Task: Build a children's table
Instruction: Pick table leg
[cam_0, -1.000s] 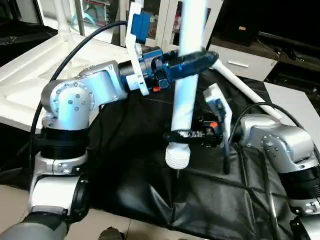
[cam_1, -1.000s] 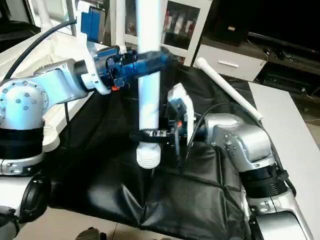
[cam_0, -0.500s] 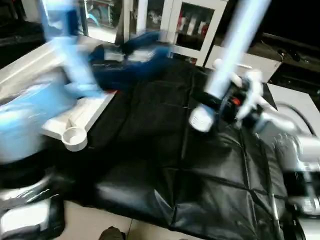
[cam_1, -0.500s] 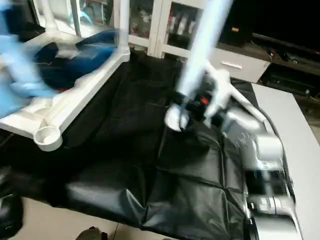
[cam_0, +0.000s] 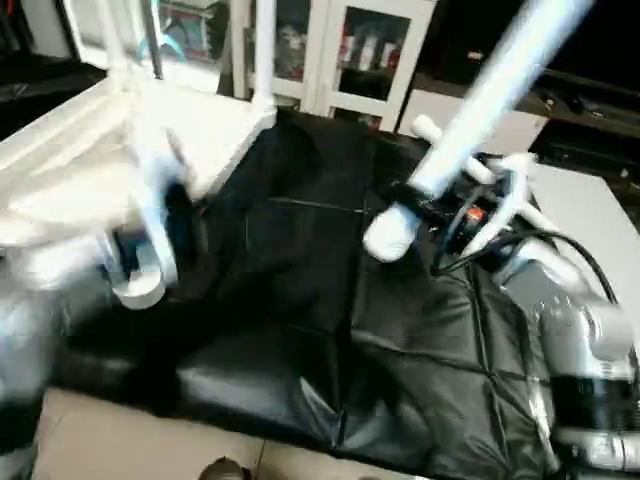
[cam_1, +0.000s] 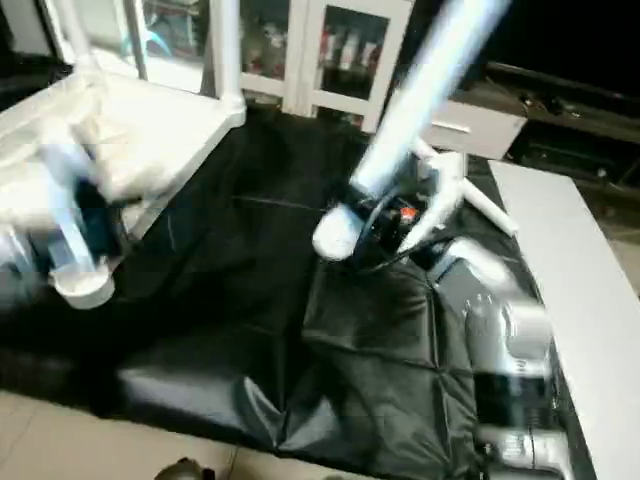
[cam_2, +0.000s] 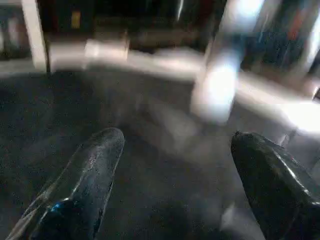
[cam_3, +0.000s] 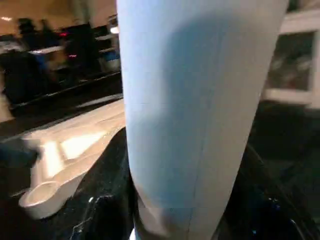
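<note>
The right pincer (cam_0: 432, 203) was closed around a white table leg (cam_0: 480, 110), gripping it just above the ribbed end (cam_0: 388, 236). That end hung low over the black cloth (cam_0: 400, 350), while the rest of the tube slanted up and away past the pincer. In the right wrist view the leg (cam_3: 195, 110) stood close between the fingers, smooth and glossy.

I judged the leg light, hollow and stiff, but slick. A grip close to one end leaves a long free length to swing and lever against the fingers, so a hold nearer the middle would carry it more steadily; the low grip suits steering the ribbed end into a socket.

Across the cloth from that pincer, the left pincer (cam_2: 175, 165) stood wide open and empty over the dark cover, its two black fingers (cam_2: 92, 170) well apart. Near it lay the white tabletop (cam_0: 210, 130), underside up, with an open round corner socket (cam_1: 85, 285) at its near edge. The top looked rigid and broad, best taken by a rim.

A second leg (cam_1: 480, 205) lay flat on the cloth behind the right pincer. No brand, label or legible writing could be made out.
</note>
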